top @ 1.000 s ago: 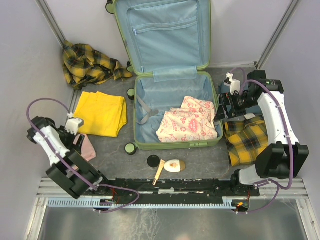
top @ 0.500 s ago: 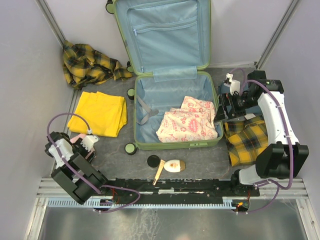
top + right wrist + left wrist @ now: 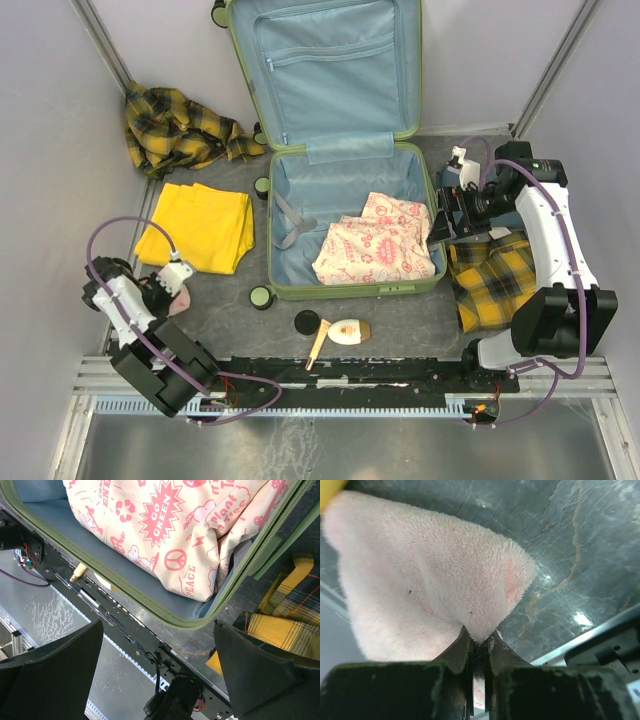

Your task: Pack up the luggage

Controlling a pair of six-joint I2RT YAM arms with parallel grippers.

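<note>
At the lower left of the top view, the left gripper [image 3: 479, 645] has its 2 jaws drawn almost together on a fold of a fluffy pink cloth [image 3: 430, 580]. The rest of that cloth spreads out over the grey marbled table [image 3: 580, 555], close to the left wall.

At the right of the top view, the right gripper [image 3: 157, 625] stands wide apart and holds nothing. It hangs over the right-hand rim of the luggage [image 3: 330, 292].

This lime-green case lies open in the upper middle of the top view. Its lid leans up against the back wall, showing light blue lining and a zip pocket. Inside the lower half, toward the right, lies a cream cloth with pink print [image 3: 380, 245].

Just right of the case, under the right arm, is a yellow plaid cloth [image 3: 495, 280]. Left of the case lies a folded plain yellow cloth [image 3: 200, 225], and a crumpled plaid garment [image 3: 175, 130] sits beyond it in the upper left corner. Below the front rim of the case are a small round black jar, a cream bottle [image 3: 348, 331] and a slim tube with a cap.
</note>
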